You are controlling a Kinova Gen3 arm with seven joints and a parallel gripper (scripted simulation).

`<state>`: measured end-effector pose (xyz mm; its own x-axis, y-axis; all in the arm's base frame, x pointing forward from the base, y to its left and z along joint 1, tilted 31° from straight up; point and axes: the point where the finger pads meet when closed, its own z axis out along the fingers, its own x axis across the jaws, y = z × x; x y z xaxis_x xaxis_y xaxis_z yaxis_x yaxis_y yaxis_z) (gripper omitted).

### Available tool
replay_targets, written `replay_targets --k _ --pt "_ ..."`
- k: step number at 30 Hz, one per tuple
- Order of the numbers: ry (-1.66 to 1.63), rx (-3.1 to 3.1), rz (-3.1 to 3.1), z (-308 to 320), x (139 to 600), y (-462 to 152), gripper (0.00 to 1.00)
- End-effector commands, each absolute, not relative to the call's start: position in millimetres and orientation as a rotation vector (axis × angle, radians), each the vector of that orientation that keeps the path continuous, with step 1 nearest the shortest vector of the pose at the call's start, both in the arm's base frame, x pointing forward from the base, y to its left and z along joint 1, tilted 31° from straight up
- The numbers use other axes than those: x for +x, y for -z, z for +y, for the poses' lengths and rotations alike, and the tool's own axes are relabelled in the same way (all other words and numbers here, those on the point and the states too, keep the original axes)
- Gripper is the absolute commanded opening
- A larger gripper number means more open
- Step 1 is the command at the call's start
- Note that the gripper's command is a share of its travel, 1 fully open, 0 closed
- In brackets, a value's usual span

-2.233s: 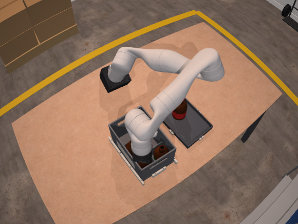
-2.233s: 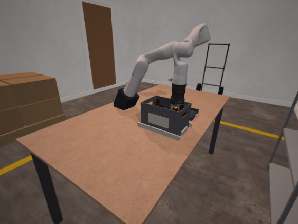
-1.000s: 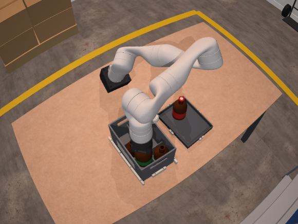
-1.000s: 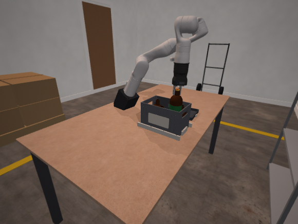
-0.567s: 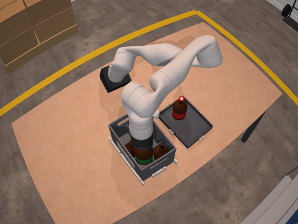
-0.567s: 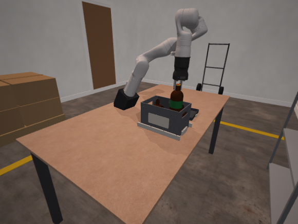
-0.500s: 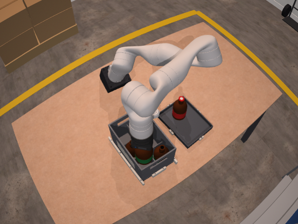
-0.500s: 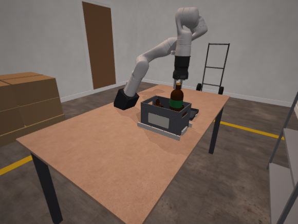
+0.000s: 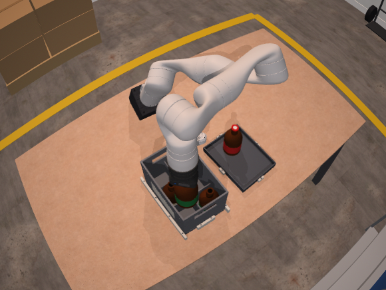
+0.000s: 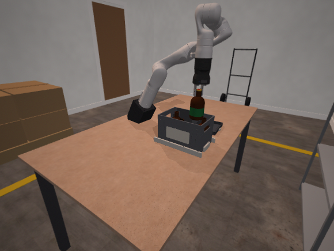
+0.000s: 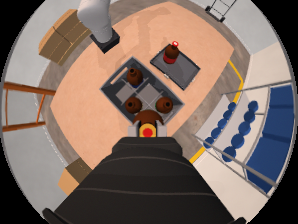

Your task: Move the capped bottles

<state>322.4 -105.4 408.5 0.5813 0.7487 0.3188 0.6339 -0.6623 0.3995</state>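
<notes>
My gripper point(image 10: 199, 90) is shut on the capped neck of a brown bottle with a green label point(image 10: 197, 108). It holds the bottle upright, with the base near the rim of the dark grey crate point(image 10: 185, 130). From above, my wrist hides the fingers and the bottle's brown body and green band point(image 9: 186, 199) show. The wrist view shows the bottle's red-and-yellow cap point(image 11: 147, 131). Three brown bottles with no coloured caps stand in the crate point(image 11: 140, 90). A red-labelled bottle with a red cap point(image 9: 232, 141) stands upright on the black tray point(image 9: 239, 159).
The tray lies just right of the crate, near the table's right side. My arm's black base point(image 9: 143, 106) sits behind the crate. Cardboard boxes point(image 10: 29, 115) stand to the left, a hand truck point(image 10: 239, 76) behind the table and a shelf at the right.
</notes>
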Motion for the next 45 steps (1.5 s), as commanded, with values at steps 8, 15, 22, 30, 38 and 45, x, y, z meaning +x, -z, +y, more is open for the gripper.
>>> replay_targets --k 8,15,22,30,38,45 --pt "-0.686 2.568 1.155 -84 306 -397 0.0" --pt "-0.689 2.57 1.149 -78 301 -395 0.0" --pt "-0.687 2.568 1.154 -65 295 -390 0.0" --pt "-0.691 2.571 1.149 -56 291 -388 0.0" --pt "-0.688 2.569 1.153 -40 291 -386 0.0" --pt "-0.694 2.572 1.149 -33 290 -386 0.0"
